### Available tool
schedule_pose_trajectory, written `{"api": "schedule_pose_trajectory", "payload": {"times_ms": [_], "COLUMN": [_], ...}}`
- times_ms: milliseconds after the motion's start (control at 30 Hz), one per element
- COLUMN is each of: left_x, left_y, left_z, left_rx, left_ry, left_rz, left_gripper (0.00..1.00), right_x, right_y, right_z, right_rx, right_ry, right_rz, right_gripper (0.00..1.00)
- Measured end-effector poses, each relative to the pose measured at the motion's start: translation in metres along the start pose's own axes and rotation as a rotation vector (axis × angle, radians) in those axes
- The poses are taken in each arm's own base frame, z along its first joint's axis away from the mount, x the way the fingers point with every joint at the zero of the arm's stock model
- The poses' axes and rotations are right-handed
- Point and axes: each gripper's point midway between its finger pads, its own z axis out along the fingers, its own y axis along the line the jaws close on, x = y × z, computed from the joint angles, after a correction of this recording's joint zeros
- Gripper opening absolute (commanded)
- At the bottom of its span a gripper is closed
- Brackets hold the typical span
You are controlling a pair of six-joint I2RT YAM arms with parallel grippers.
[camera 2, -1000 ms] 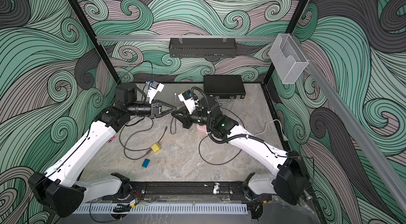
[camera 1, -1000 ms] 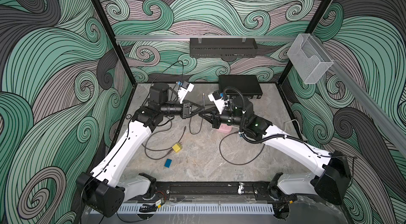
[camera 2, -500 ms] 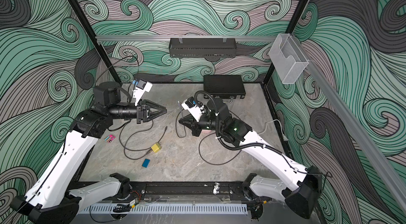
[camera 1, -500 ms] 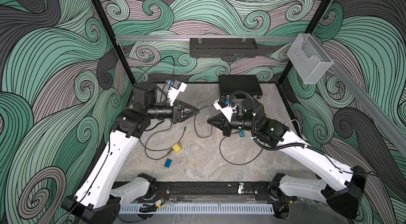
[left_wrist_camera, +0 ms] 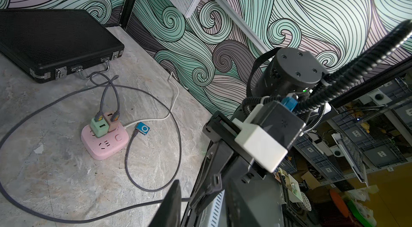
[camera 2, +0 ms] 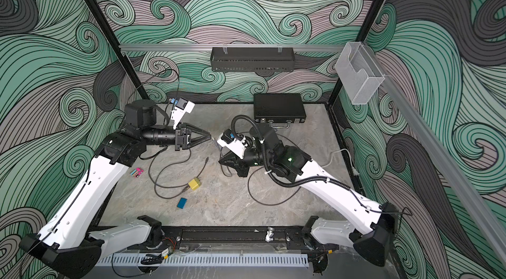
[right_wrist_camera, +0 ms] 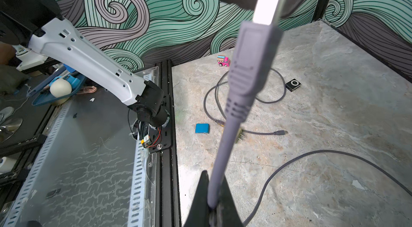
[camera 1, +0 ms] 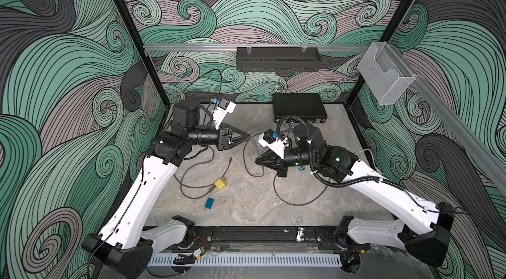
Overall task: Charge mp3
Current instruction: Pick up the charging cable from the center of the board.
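Note:
A small blue mp3 (left_wrist_camera: 142,129) lies on the table beside a pink power strip (left_wrist_camera: 104,145) that carries two USB chargers. A grey cable (left_wrist_camera: 178,139) runs from one of these chargers in a wide loop to my right gripper (right_wrist_camera: 214,201), which is shut on the cord just behind its USB plug (right_wrist_camera: 252,58). In both top views the right gripper (camera 1: 257,160) is in mid-air near the table's middle. The left gripper (camera 1: 247,136) meets it from the left, its fingers part open near the plug's metal end (right_wrist_camera: 267,3). A black mp3 (right_wrist_camera: 293,85) lies unplugged.
A black case (camera 1: 299,106) lies at the back. A yellow charger (camera 1: 220,184) with its own loose cable, a blue block (camera 1: 209,203) and a pink toy car (camera 2: 137,173) sit left of centre. A black rack (camera 1: 278,58) hangs on the back wall.
Since a second ago the left arm has lifted and the right gripper has moved towards the front of the table with the cable. Over the last half second the right gripper moved a little and the left one less.

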Motion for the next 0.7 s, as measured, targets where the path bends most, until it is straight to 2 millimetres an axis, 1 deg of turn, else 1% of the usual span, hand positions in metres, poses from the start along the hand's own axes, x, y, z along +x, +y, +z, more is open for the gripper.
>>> {"api": "schedule_pose_trajectory", "payload": {"times_ms": [133, 333, 433, 567, 700], "left_x": [0.002, 0.009, 0.012, 0.019, 0.027], "left_y": [-0.002, 0.000, -0.001, 0.001, 0.003], "left_z": [0.003, 0.006, 0.006, 0.007, 0.008], "left_rx": [0.035, 0.062, 0.070, 0.075, 0.079], "left_ry": [0.017, 0.048, 0.058, 0.073, 0.089], "left_rz": [-0.010, -0.020, -0.019, -0.027, -0.038], "left_gripper": [0.32, 0.30, 0.28, 0.23, 0.21], "right_x": [0.002, 0.003, 0.004, 0.007, 0.010], "right_y": [0.001, 0.007, 0.010, 0.009, 0.005], "right_z": [0.008, 0.014, 0.015, 0.016, 0.016], "right_rx": [-0.016, -0.033, -0.037, -0.025, -0.003], "right_ry": [0.027, 0.043, 0.049, 0.064, 0.074], "right_rz": [-0.001, -0.009, -0.013, -0.016, -0.023], "right_gripper": [0.00, 0.00, 0.00, 0.00, 0.00]}}
